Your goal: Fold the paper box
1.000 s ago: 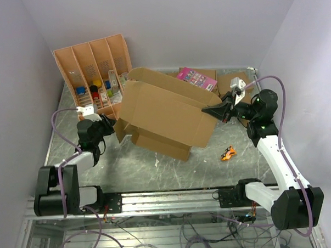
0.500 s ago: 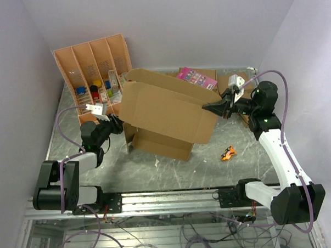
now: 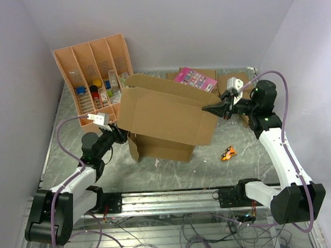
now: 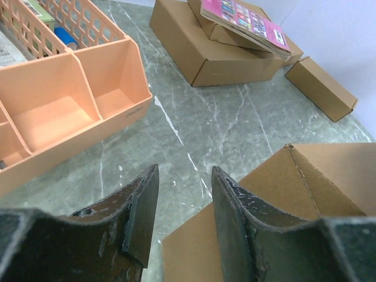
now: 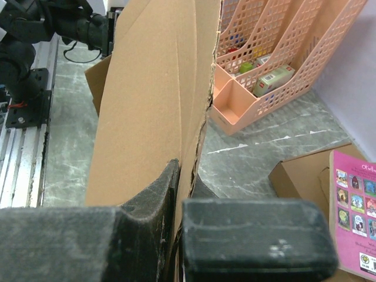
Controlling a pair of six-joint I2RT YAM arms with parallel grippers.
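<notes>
Mid-table, tipped up on edge and leaning, flaps loose: paper box [image 3: 165,116], by far the biggest cardboard here. Held at its right upper edge by the right gripper [image 3: 206,109], clamped tight on the cardboard wall. Just beside the near-left corner, the left gripper [image 3: 122,134], jaws apart with nothing between them and not touching the cardboard. To do this step well: keep the right pinch steady as an anchor, bring the left gripper onto the loose left flap, close on it squarely, then swing it along its crease rather than across it. Move slowly and avoid tugging against the right pinch, for fear of tearing the ragged edge next to those fingers or dragging the whole box off its footing. Counted, going outward: one paper box; two grippers; one small orange thing [image 3: 228,153] on the table [image 3: 173,170], near right of the box; three smaller boxes [image 4: 205,56] at far right, closed, one stacked on another; one pink book [image 3: 196,78] lying on that stack; one orange tray [image 3: 94,64] at far left, small items in its slots.
</notes>
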